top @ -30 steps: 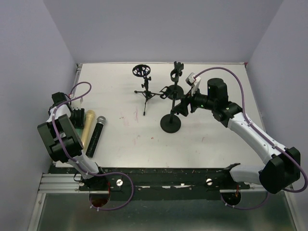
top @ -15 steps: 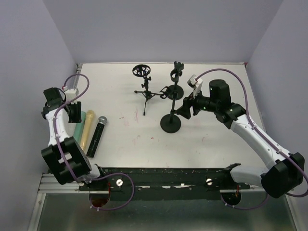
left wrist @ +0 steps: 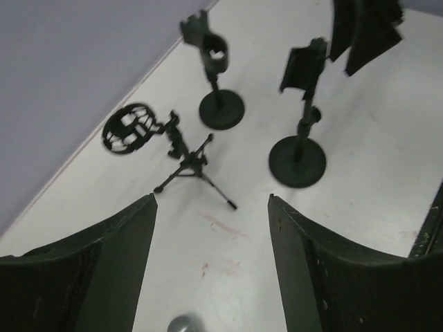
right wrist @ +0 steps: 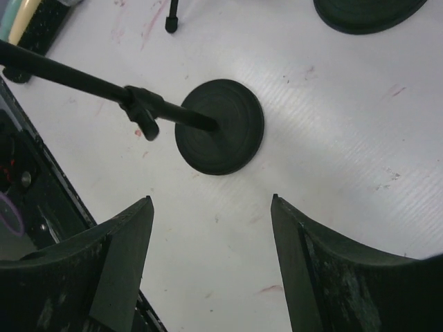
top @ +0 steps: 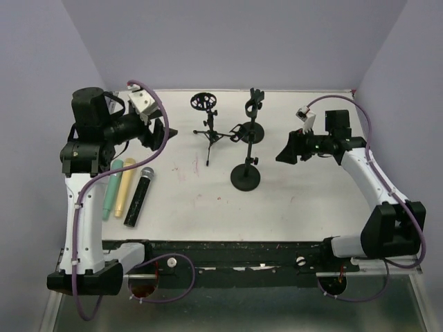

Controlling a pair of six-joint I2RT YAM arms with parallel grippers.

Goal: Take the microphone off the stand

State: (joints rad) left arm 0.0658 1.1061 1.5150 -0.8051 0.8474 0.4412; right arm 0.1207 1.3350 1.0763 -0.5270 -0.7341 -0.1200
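Three microphones lie side by side at the table's left: a green one [top: 111, 188], a yellow one [top: 125, 187] and a black one with a silver head [top: 138, 196]. The silver head shows at the bottom of the left wrist view [left wrist: 183, 324]. The three stands hold no microphone: a tripod with a ring mount [top: 208, 117], a round-base stand in the middle [top: 246, 178] and a clip stand behind it [top: 255, 114]. My left gripper [top: 158, 135] is open and empty, raised left of the tripod [left wrist: 183, 149]. My right gripper [top: 285, 152] is open and empty, right of the middle stand's base [right wrist: 219, 126].
The tripod's legs [left wrist: 208, 187] spread over the table ahead of my left gripper. The middle stand's pole [right wrist: 104, 86] runs across the right wrist view. The far stand's base [right wrist: 367, 14] sits beyond it. Purple walls close the table at the back and sides.
My left arm has lifted from beside the laid-down microphones and swung right toward the tripod. My right gripper has drawn back to the right, away from the middle stand.
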